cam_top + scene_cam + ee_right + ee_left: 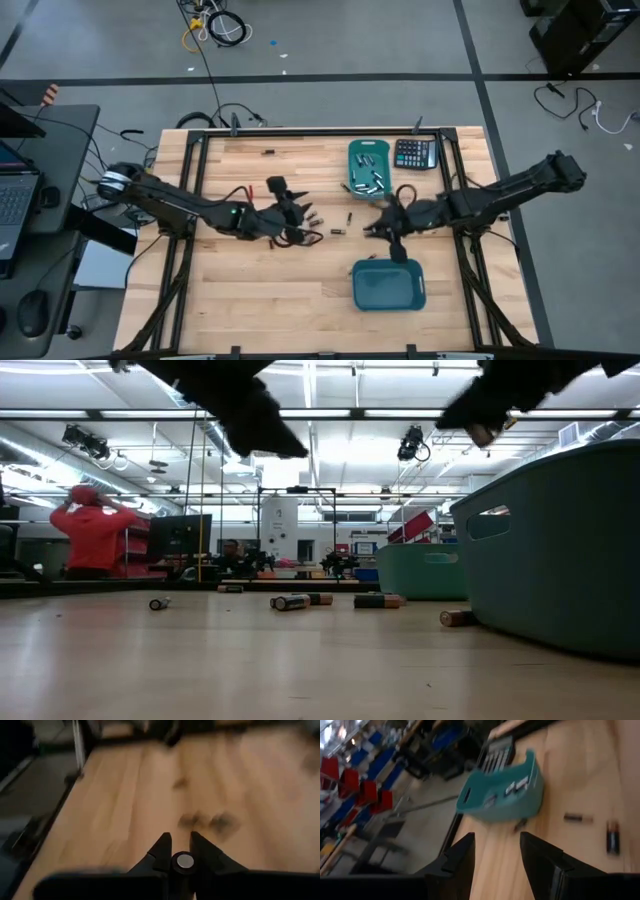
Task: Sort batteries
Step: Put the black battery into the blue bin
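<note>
Loose batteries lie on the wooden table between my two grippers (337, 232) (290, 601) (612, 837). The far teal bin (367, 165) (502, 795) holds several batteries. The near teal bin (388, 285) (570, 550) shows none. My left gripper (300, 212) (497, 852) hovers open over the table's middle, with nothing between its fingers. My right gripper (372, 230) (181, 845) hangs above the table beside the near bin's far edge, shut on a battery (184, 862). My right gripper pinches a battery between its two fingers. The battery's round silvery end (185, 861) shows in the gap between them, and its dark body runs back along the fingers. It is lifted clear of the table.
A black calculator (415, 153) (497, 752) lies beside the far bin at the table's far right. A black frame runs round the table's edges. In the low view a person in red (92, 530) stands in the room beyond the table.
</note>
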